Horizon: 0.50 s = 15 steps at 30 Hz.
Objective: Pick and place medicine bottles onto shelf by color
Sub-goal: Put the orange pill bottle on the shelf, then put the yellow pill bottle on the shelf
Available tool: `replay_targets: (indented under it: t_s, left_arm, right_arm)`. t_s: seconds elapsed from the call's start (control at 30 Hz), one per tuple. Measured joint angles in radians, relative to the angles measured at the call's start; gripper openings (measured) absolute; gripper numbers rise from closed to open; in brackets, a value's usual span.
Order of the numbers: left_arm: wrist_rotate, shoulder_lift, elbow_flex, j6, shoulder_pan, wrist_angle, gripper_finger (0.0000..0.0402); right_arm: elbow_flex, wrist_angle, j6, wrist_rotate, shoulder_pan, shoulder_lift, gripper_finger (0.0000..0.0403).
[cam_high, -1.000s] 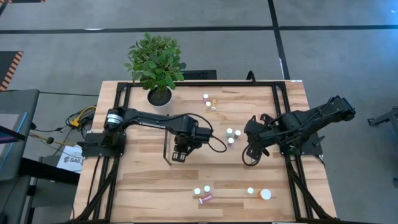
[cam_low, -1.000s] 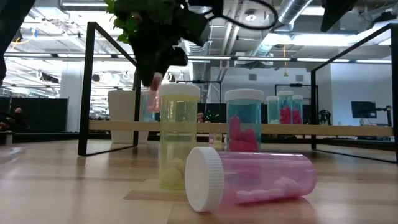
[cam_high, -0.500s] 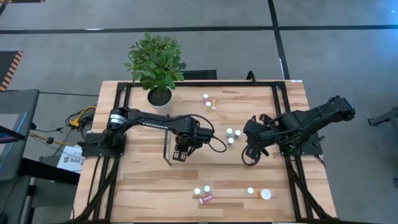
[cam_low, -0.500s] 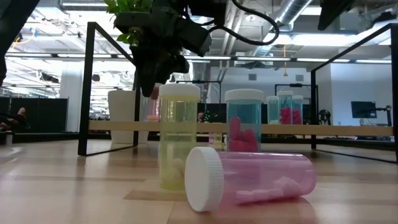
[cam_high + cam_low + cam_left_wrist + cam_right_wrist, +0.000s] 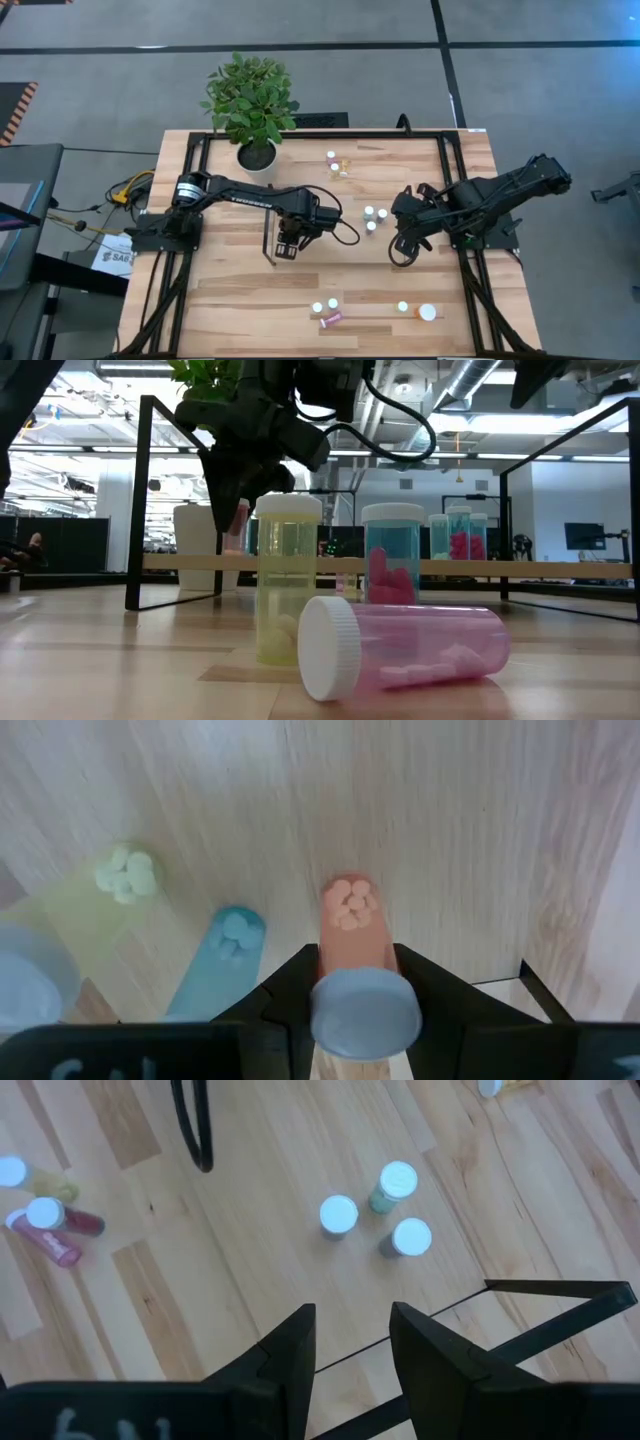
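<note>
My left gripper (image 5: pixel 288 246) is shut on a salmon-pink medicine bottle (image 5: pixel 355 945) with a white cap, over the left end of the shelf (image 5: pixel 560 568), next to its black wire upright (image 5: pixel 268 240). A yellow bottle (image 5: pixel 110 900) and a teal bottle (image 5: pixel 222 960) stand close beside it. I cannot tell whether the held bottle's base touches the wood. My right gripper (image 5: pixel 401 250) is open and empty over the shelf's right end. Three white-capped bottles (image 5: pixel 372 217) stand between the grippers. My left gripper pinches the salmon-pink bottle between its two fingers, on the body just under the white cap (image 5: pixel 363 1008). The fingers come from above and point down. The bottle stands upright below them, with its base and pills (image 5: pixel 348 905) away from the camera.
A potted plant (image 5: pixel 257 152) stands at the far left. Two bottles (image 5: pixel 335 162) stand near the far edge. Near the front edge are a yellow bottle (image 5: pixel 288 580), a teal one (image 5: pixel 392 555), a pink one lying down (image 5: pixel 400 645) and a wide white-capped one (image 5: pixel 427 312).
My left gripper has gone down toward the shelf with the salmon-pink bottle, and a little toward the table's left. The bottle stays upright in the hold.
</note>
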Motion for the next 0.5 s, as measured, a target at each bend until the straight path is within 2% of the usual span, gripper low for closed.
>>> replay_targets:
  t_s: [0.2,0.5]
  left_arm:
    - [0.006,0.000,0.000,-0.020,0.008,-0.027,0.0117]
    - [0.008,0.001,0.000,-0.068,0.007,-0.058,0.0180]
  right_arm:
    - [0.000,0.000,0.000,0.000,0.000,0.000,0.0154]
    - [0.000,0.000,0.000,0.000,0.000,0.000,0.0154]
